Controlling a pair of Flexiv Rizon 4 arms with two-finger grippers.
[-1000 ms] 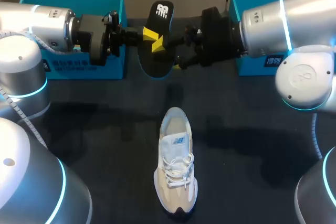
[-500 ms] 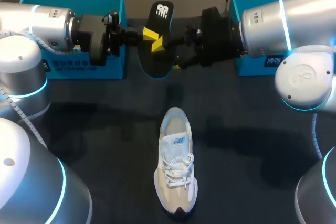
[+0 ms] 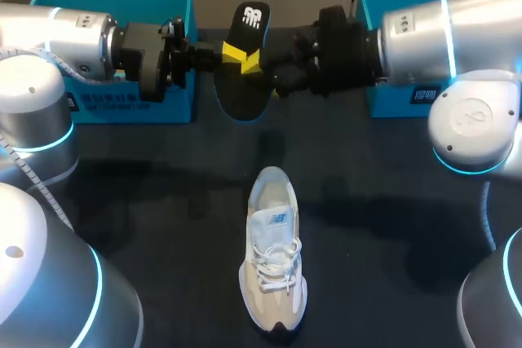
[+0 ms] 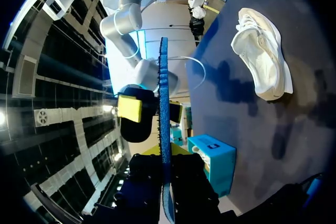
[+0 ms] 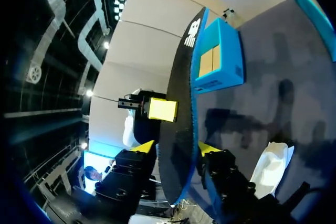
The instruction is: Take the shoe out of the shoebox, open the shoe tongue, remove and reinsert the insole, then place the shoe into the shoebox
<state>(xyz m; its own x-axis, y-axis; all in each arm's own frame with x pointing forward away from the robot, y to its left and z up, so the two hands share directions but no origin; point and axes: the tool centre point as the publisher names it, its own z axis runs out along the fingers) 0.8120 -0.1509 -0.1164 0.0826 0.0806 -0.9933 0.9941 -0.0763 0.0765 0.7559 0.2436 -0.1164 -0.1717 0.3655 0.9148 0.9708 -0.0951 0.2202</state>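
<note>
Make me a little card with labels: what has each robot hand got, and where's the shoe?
insole: black, held up in the air
left fingers: shut on the insole
right fingers: shut on the insole from the other side
shoe: pale, laces up, lying on the table
blue boxes: one at the far left, one at the far right

The dark surface [image 3: 163, 201] is spreading from the near edge to the far edge, its matte top carrying soft grey shadows across the middle and toward both sides.
</note>
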